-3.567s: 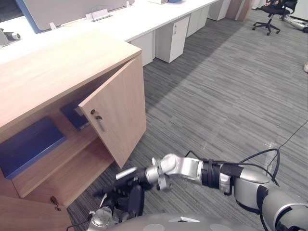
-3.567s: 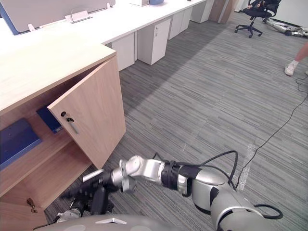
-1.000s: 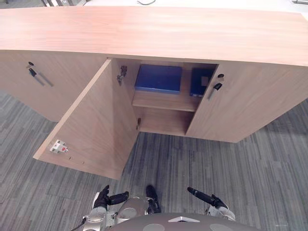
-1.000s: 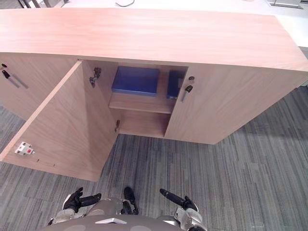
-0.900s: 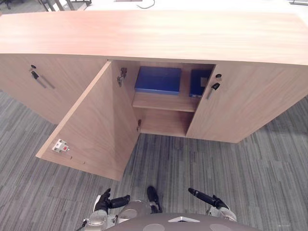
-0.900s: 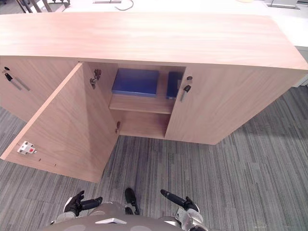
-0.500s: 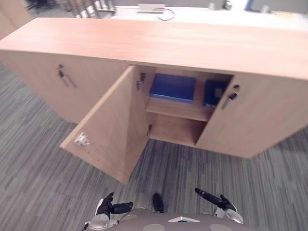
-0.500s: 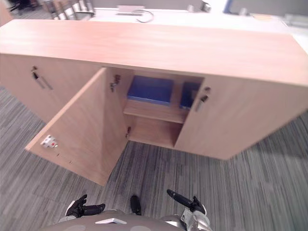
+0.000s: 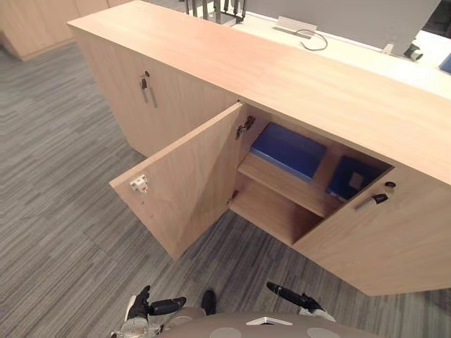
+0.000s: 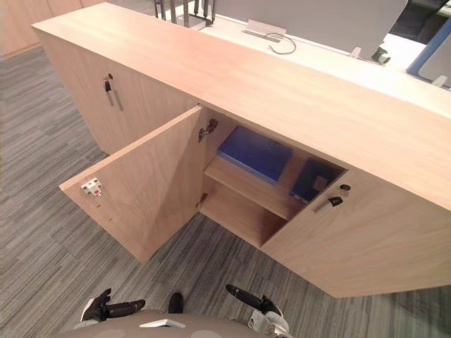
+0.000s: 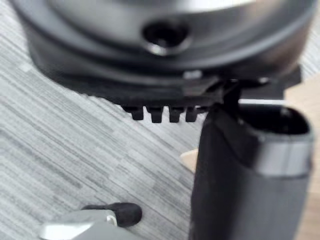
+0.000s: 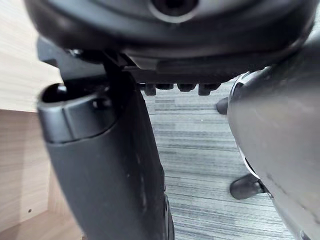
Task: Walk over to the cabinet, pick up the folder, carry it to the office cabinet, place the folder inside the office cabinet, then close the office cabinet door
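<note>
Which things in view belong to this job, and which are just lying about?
Job: cabinet, its open door, left folder and right folder on its shelf.
Lying about: desk behind, white bar on it.

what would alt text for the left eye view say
A wooden cabinet stands with one door swung open, a blue folder lying flat on its upper shelf. The left hand and right hand hang low, empty.
</note>
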You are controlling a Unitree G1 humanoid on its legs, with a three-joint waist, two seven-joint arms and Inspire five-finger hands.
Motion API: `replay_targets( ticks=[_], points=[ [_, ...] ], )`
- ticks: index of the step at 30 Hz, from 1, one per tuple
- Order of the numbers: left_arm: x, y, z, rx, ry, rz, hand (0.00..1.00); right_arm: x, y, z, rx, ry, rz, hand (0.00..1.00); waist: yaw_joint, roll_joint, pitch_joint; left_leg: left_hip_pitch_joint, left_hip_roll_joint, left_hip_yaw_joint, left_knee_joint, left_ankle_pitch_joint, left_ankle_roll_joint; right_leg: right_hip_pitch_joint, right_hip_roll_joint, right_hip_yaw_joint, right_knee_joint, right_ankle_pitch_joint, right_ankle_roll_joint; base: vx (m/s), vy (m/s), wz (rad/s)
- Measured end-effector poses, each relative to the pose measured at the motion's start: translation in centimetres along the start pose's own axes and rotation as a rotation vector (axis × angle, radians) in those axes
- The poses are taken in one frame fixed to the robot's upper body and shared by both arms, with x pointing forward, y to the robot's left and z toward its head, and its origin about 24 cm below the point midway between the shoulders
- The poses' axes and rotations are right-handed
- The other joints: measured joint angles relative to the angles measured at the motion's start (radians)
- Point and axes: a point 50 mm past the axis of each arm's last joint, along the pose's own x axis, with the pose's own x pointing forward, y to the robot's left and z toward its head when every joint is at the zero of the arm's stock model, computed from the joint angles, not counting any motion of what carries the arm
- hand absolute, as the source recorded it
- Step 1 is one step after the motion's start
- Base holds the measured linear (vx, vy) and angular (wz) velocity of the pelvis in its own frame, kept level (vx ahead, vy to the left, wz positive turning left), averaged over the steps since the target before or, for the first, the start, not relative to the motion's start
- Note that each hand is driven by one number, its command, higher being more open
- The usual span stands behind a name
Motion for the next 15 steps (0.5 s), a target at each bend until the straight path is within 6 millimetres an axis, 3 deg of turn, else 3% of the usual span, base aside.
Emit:
replay_targets(
  ticks=[3,7,9,13,14,15],
  points=[
    [-0.1,-0.2,-0.7,-0.018,0.027,0.0,1.0,0.0,-0.5,0.0,0.016,0.009,-0.02,1.0,-0.018,0.018,0.006,0.023,0.024,-0.018,0.0,0.012,-0.015,0.038,0.025,-0.025,-0.002,0.0,0.0,0.02,-0.118,0.23],
    [-0.1,-0.3,-0.5,-0.005,0.022,-0.012,1.0,0.0,-0.9,0.0,0.004,0.01,-0.03,1.0,-0.021,0.019,0.008,0.041,0.029,-0.036,0.0,0.013,-0.018,0.064,0.034,-0.034,-0.002,0.0,-0.001,0.0,-0.048,0.14],
    [0.0,-0.1,-0.2,0.0,0.012,-0.016,1.0,0.0,-0.6,0.1,-0.018,0.007,-0.02,1.0,-0.023,0.01,0.014,0.039,0.03,-0.058,0.0,0.019,-0.024,0.067,0.039,-0.053,0.0,0.003,-0.006,-0.04,-0.026,0.24],
    [0.3,0.0,0.9,0.027,-0.016,-0.02,1.0,0.1,-0.3,0.5,-0.094,-0.005,-0.009,1.0,-0.033,0.019,0.032,0.018,0.038,-0.128,0.0,0.037,-0.028,0.071,0.056,-0.118,0.022,0.018,-0.03,-0.06,-0.03,0.49],
    [0.4,0.0,1.3,0.029,-0.026,-0.021,1.0,0.1,-0.3,0.6,-0.107,-0.007,-0.007,1.0,-0.034,0.019,0.041,0.015,0.041,-0.127,0.0,0.037,-0.027,0.074,0.057,-0.131,0.026,0.021,-0.033,-0.12,-0.005,0.75],
    [0.5,-0.1,1.8,0.035,-0.04,-0.025,1.0,0.1,0.0,0.9,-0.124,-0.021,0.003,1.0,-0.045,0.022,0.054,-0.003,0.058,-0.057,0.001,0.026,-0.011,0.074,0.055,-0.165,0.035,0.022,-0.036,-0.15,0.033,0.94]
  ],
)
